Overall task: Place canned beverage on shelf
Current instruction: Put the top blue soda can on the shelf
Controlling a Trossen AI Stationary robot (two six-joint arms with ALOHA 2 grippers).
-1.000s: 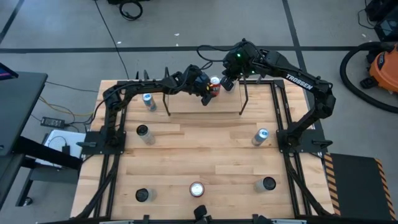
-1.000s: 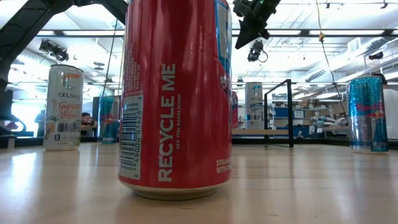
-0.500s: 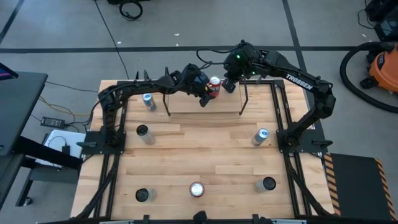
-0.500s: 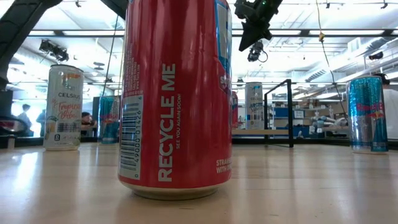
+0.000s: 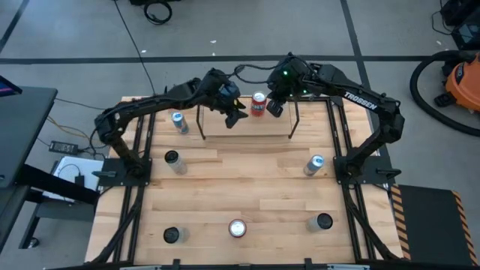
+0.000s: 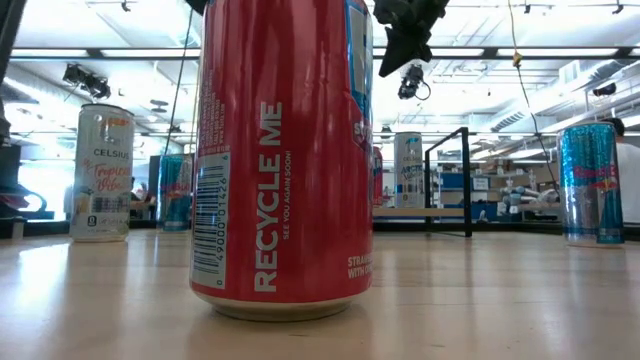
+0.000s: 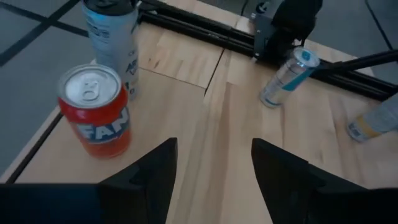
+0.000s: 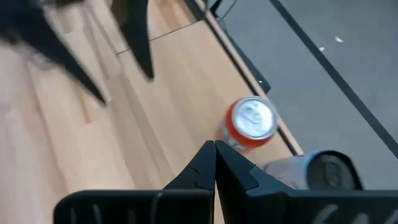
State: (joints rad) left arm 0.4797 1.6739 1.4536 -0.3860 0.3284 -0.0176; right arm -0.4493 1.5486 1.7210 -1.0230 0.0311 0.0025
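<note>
A red-orange soda can (image 5: 258, 103) stands upright on its base on the far part of the shelf's light-wood board (image 5: 247, 126), between thin black uprights (image 5: 202, 124). In the left wrist view the can (image 7: 96, 111) stands ahead of my left gripper (image 7: 214, 168), which is open, empty and apart from it. In the high view my left gripper (image 5: 232, 114) is just to the can's left. My right gripper (image 5: 273, 106) hovers close to the can's right side. Its fingers are shut (image 8: 216, 158) and empty, with the can (image 8: 251, 123) just beyond their tips.
Several other cans stand on the table: a silver-blue one (image 5: 178, 121) left of the shelf, dark-topped ones (image 5: 172, 159) (image 5: 322, 222) (image 5: 172, 235), a slim blue one (image 5: 313, 165) and a red one (image 5: 237, 228) near the front edge. Black rails run along both table sides.
My left gripper has drawn back from the red-orange can toward the table's left, and its arm has folded back. The can stays upright on the board where it was. My right gripper has kept close beside the can.
</note>
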